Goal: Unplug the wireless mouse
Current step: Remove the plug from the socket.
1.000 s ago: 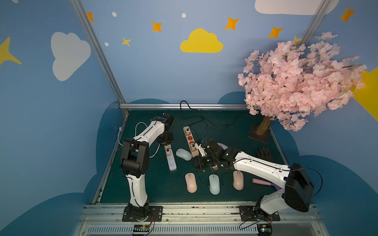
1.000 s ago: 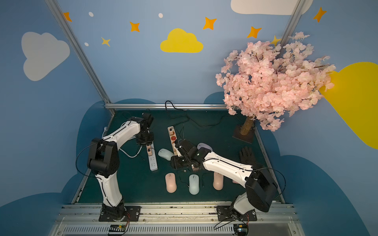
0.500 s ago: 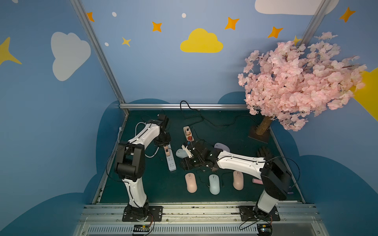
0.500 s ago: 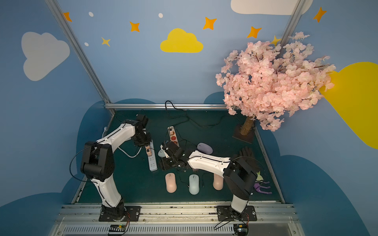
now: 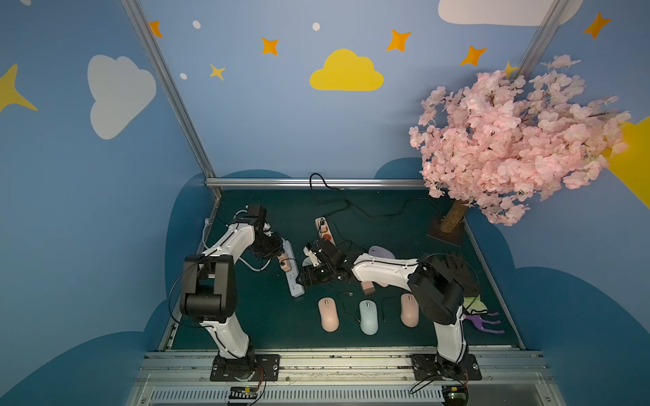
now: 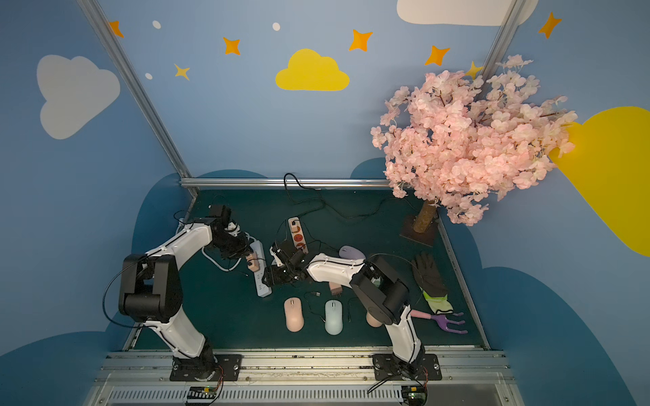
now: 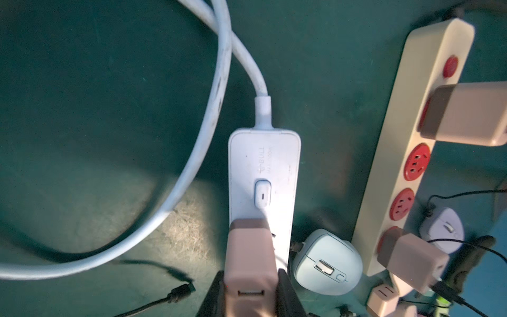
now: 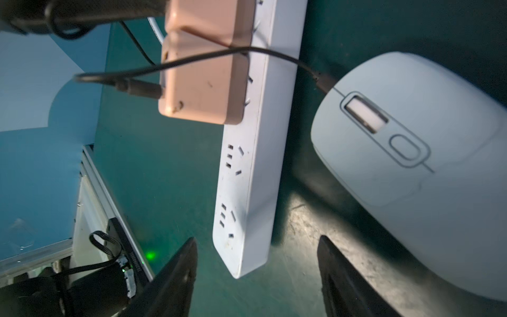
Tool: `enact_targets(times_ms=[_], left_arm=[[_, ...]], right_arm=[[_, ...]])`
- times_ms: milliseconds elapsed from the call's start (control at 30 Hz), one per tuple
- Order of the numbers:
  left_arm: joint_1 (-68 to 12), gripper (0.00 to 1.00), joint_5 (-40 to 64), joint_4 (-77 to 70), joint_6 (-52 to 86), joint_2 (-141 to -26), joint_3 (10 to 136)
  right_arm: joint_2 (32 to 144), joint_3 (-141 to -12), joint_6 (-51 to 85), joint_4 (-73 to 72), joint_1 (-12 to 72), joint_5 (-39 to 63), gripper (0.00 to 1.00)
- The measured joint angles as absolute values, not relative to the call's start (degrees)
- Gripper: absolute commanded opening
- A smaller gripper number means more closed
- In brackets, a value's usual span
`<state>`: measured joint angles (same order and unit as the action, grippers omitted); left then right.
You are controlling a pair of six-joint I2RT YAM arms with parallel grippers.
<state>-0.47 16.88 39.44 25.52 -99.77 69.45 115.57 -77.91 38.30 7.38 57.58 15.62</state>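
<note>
- Clamping pink adapter [image 7: 248, 255] on white power strip [image 7: 263, 159] with left gripper [image 7: 251, 274].
- Poised at strip's free end with right gripper [image 8: 258, 240], jaws apart, empty.
- Yet to pull black cable [image 8: 192, 59] from light-blue mouse [image 8: 411, 164], just beside strip; no progress visible.

Soft, even overhead light above; dim, spot-lit wrist views.

In both top views the blue walls [image 5: 263, 123] are evenly lit and sharp, while the green mat [image 5: 274, 316] sits darker under faint shadows. Each wrist view shows a bright pool on the mat. The white power strip [image 7: 263, 164] glares mildly. The pink charger [image 7: 251, 274] and pale blue mouse [image 8: 411, 178], close to the lens, look soft.
</note>
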Motion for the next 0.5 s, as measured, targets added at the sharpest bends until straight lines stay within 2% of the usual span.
enact_targets(times_ms=[367, 500], left_arm=[[3.57, 0.03, 25.15, 33.19, 27.53, -98.24, 63.68], [4.12, 0.03, 26.33, 32.64, 27.66, -98.24, 63.18]], right_arm=[[121.23, -80.07, 41.23, 4.14, 56.47, 22.39, 0.65], [122.65, -81.25, 41.56, 3.79, 55.99, 24.16, 0.57]])
